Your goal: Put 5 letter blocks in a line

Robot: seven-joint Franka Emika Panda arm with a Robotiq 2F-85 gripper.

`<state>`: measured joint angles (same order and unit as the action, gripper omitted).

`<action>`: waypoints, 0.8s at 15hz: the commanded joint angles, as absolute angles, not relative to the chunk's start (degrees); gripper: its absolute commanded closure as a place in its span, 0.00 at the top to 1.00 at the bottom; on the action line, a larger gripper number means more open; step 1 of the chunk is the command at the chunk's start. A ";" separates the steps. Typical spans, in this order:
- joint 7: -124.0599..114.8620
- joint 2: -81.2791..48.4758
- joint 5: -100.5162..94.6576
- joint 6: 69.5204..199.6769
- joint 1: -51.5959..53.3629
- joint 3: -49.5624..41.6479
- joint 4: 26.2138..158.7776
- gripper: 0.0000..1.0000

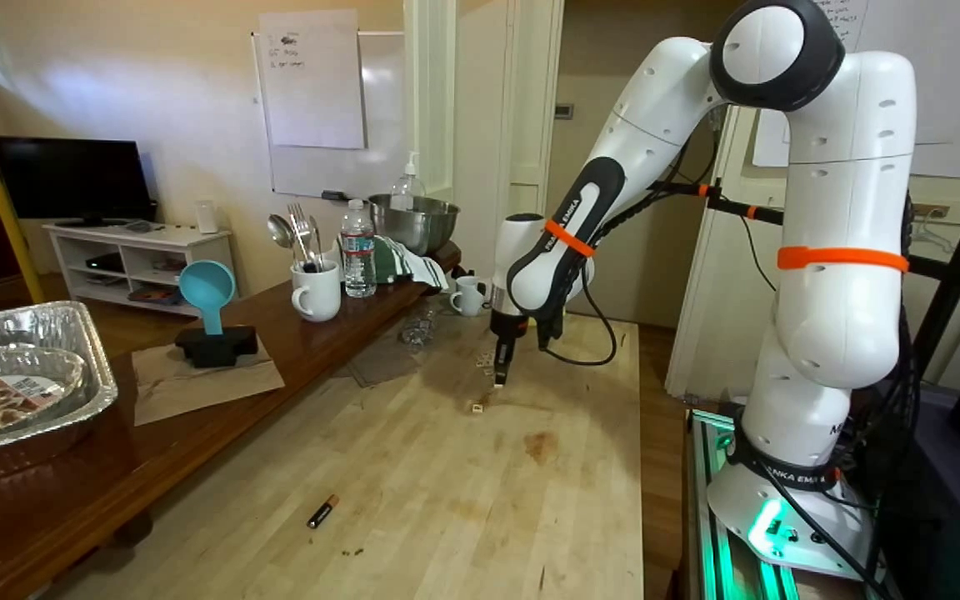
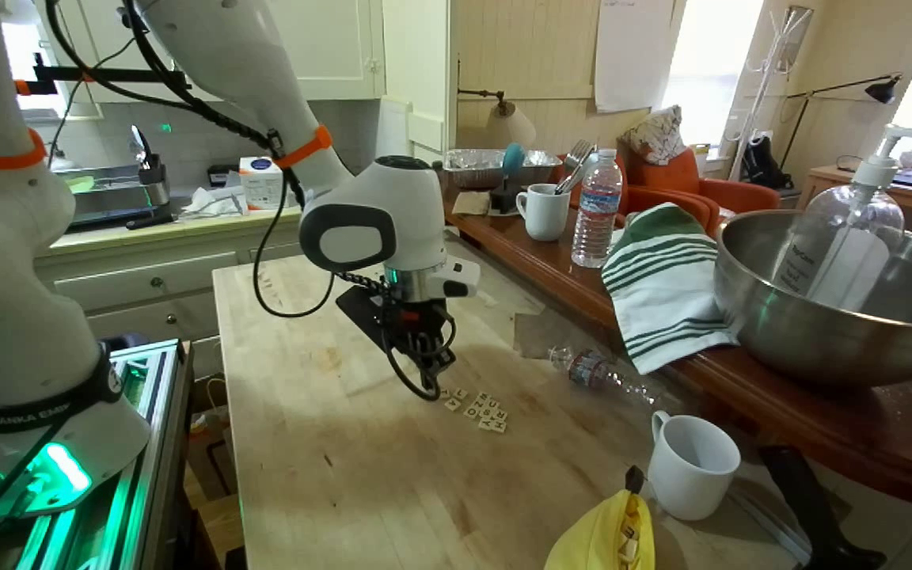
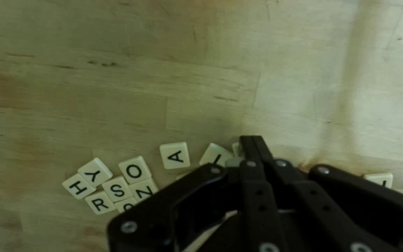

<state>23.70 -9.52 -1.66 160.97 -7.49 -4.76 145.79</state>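
We see letter blocks [image 3: 117, 190] on table [image 2: 329, 507]: flat cream squares, black letters. H, Y, R, S, O, N lie bunched, some touching; block lettered A [image 3: 175, 155] sits near, apart. Partly hidden block [image 3: 235, 148] shows just beside jaws; lone block [image 3: 378, 179] lies well apart, on other side. Jaws pressed together, pointing down, tips low over table. White arm [image 1: 655, 108] bends high at elbow, forearm slanting down, wrist over table.

A battery [image 1: 323, 512] is lying on the table [image 1: 563, 517]; beside a white mug [image 2: 689, 479], what may be a yellow pouch [image 2: 597, 533] is sitting.
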 commanded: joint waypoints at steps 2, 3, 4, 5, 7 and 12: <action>22.99 -12.76 -1.96 162.20 -8.03 -3.71 143.81 0.00; 22.83 -12.94 -1.91 161.93 -7.94 -3.54 143.63 0.00; 23.00 -13.00 -1.56 161.54 -7.90 -3.15 143.49 0.00; 23.01 -13.04 -1.37 161.19 -7.85 -2.87 143.39 0.00; 23.15 -12.91 -0.68 160.32 -7.73 -2.01 143.36 0.00; 23.50 -12.40 1.89 158.96 -7.69 0.48 143.59 0.00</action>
<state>23.66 -10.86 -0.32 160.72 -7.47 -1.29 144.16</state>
